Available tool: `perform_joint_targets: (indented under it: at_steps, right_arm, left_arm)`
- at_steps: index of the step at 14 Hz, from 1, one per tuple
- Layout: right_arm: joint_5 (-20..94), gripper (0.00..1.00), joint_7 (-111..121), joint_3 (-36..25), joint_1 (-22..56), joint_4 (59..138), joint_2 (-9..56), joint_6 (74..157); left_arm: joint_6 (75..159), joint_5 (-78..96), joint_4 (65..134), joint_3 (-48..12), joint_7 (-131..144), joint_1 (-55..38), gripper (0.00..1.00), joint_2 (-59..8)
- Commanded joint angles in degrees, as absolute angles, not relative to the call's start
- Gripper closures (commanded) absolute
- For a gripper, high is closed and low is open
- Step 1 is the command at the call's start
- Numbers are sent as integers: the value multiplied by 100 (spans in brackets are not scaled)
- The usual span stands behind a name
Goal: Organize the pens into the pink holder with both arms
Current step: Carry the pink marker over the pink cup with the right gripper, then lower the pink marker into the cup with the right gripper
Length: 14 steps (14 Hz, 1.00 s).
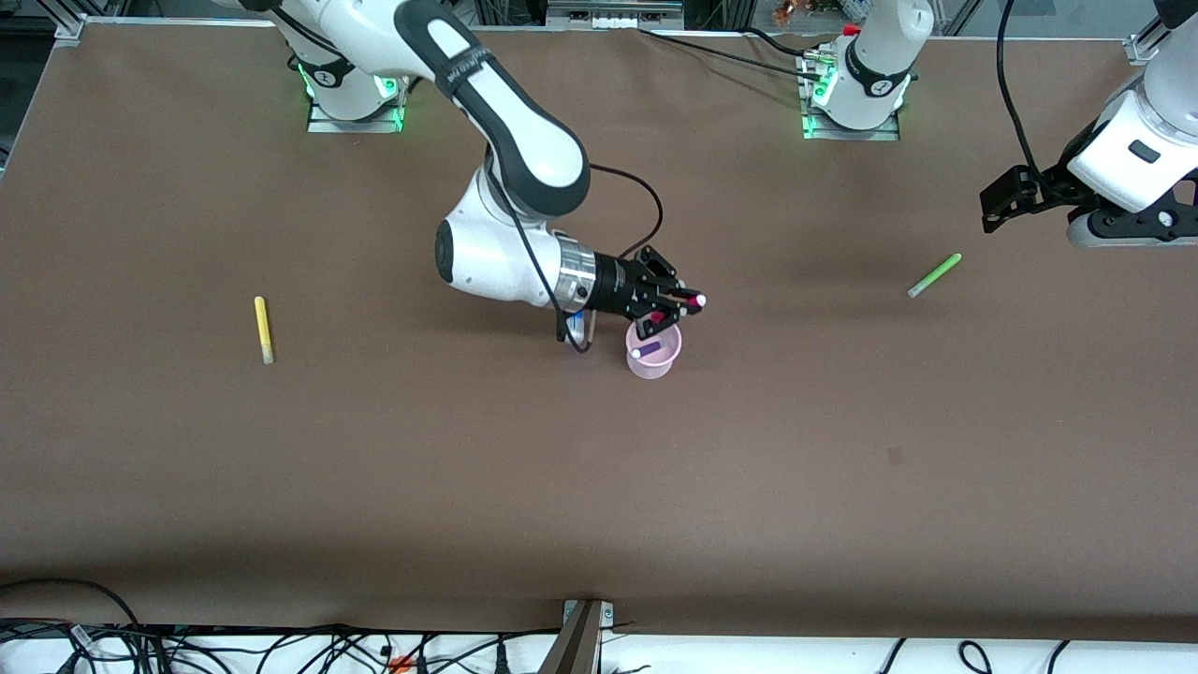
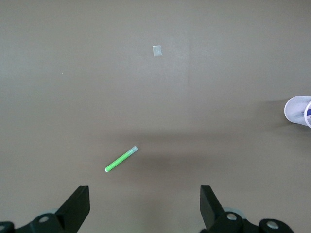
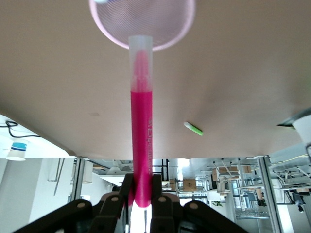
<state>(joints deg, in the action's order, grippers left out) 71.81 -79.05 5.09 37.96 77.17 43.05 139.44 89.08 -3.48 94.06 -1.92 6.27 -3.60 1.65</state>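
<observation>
The right gripper [image 1: 676,309] is clamping the magenta pen [image 3: 141,126] over the pink holder [image 1: 653,360] for insertion; the left gripper [image 2: 145,206] is waiting wide above the green pen [image 2: 121,159].

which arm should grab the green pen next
Left, most likely. The left claw hangs open over the table near the green pen, which lies toward its end. The right claw is shut on the magenta pen above the pink holder.

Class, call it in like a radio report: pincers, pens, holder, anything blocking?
Right pincer shut on magenta pen, over pink holder; purple pen inside. Left pincer open over green pen. Yellow pen loose. Nothing blocking.
</observation>
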Motion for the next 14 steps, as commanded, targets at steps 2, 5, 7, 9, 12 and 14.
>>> perform_joint_targets:
  at_steps: [2, 5, 7, 9, 12, 14]
  right_arm:
    - [7286, 100, -7884, 501, 3876, 7172, 4737, 14141]
    - [7286, 100, -7788, 501, 3885, 7075, 4974, 14185]
    - [7304, 100, -7761, 501, 4016, 7084, 5045, 14448]
    - [7304, 100, -7761, 501, 4060, 7101, 5062, 14484]
    - [7321, 100, -7770, 501, 4052, 7110, 5097, 14484]
    - [7313, 100, -7726, 501, 4060, 7093, 5133, 14493]
  left_arm:
    - [8851, -264, 9378, -237, 668, -352, 0, 202]
    - [8851, -264, 9387, -237, 659, -352, 0, 202]
    - [8851, -264, 9387, -237, 659, -352, 0, 202]
    - [8851, -264, 9387, -237, 659, -352, 0, 202]
    - [8851, -264, 9378, -237, 659, -352, 0, 193]
    - [8833, -264, 9404, -237, 659, -352, 0, 211]
